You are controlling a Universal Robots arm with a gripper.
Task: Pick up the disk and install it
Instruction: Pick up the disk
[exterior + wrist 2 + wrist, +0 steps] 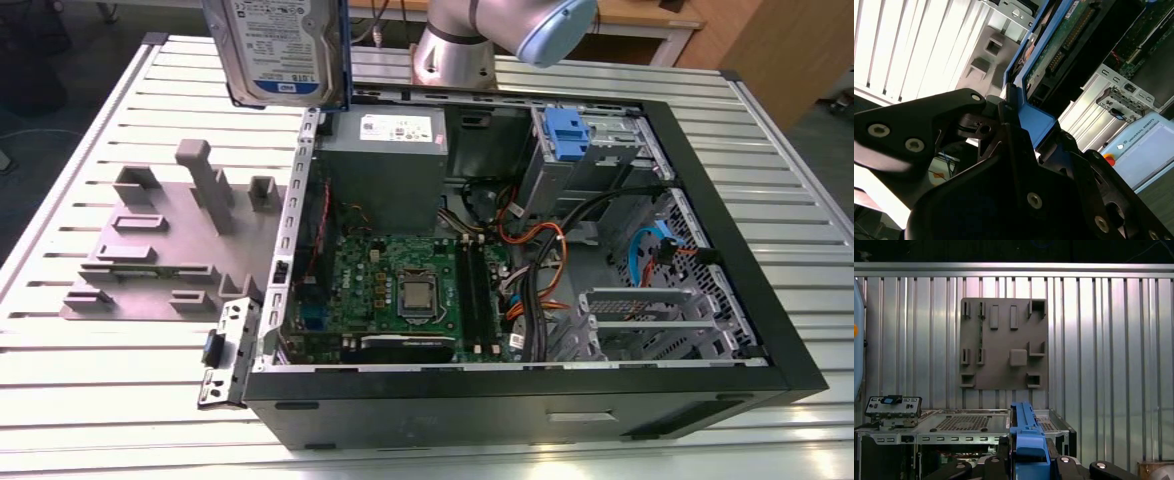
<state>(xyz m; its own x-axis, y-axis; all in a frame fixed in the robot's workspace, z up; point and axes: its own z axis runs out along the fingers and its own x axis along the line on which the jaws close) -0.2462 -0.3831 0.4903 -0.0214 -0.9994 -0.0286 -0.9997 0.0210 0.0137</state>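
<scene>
Black two-fingered pincer (1021, 125) is closed tight on the blue plastic edge of the disk (274, 50), a flat silver hard drive with a white-and-blue label. The drive hangs upright from the grip, clear of everything. In the second wrist view its green circuit side (1066, 32) runs away from the fingers (979, 127).

The step in hand looks like carrying the drive across to its slot. To do that well, I judge the grip should stay square on the carrier frame so the drive neither tilts nor slips, and the drive should stay high until it is lined up with the bay.

Below the pincer lies the open black computer case (747, 300). Its near metal side wall (304, 200) sits almost straight under the drive and is the first thing to clear. Further across are the grey drive cage with a narrow blue bracket (567, 135), loose orange and black cables (534, 245), the green motherboard (400, 280) and the grey power supply box (387, 150). The cables could snag. To the other side, a grey moulded fixture plate (160, 240) rests on the ribbed aluminium table (80, 380).
</scene>
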